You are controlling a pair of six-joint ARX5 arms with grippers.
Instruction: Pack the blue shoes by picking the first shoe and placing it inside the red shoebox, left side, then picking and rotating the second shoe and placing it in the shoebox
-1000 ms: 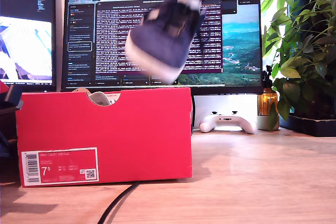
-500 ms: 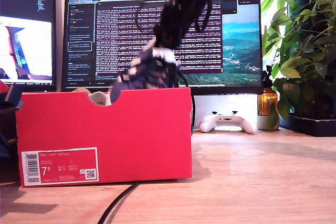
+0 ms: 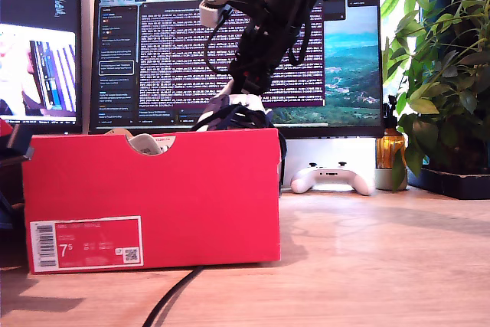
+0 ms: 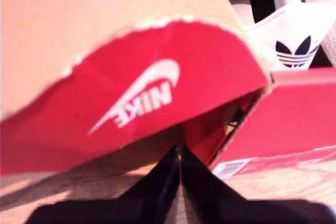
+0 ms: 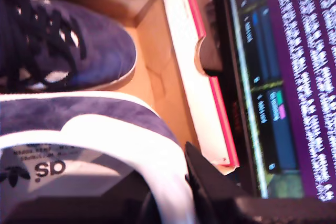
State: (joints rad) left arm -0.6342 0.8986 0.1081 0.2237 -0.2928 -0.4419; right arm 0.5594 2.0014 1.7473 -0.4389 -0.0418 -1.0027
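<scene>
The red shoebox (image 3: 153, 189) stands on the desk at the exterior view's left, its barcode label facing the camera. My second gripper (image 3: 243, 101) reaches down into it, shut on the heel collar of a blue shoe (image 3: 230, 119) whose top just shows above the rim. In the second wrist view that held shoe (image 5: 79, 119) hangs beside the other blue shoe (image 5: 79, 45), which lies on the box floor near the box wall (image 5: 184, 66). My first gripper (image 4: 178, 163) is shut, its tips just under the box's Nike flap (image 4: 157, 93). A white shoe tongue (image 4: 291, 35) shows beyond it.
Two monitors (image 3: 230, 44) stand behind the box. A white game controller (image 3: 331, 178), an amber jar (image 3: 390, 151) and a potted plant (image 3: 444, 74) sit at the exterior view's right. A black cable (image 3: 172, 296) runs from under the box across the wooden desk (image 3: 367, 266).
The second arm has come down from above the box, carrying the shoe into it. The shoe has sunk from fully visible in the air to mostly behind the box wall.
</scene>
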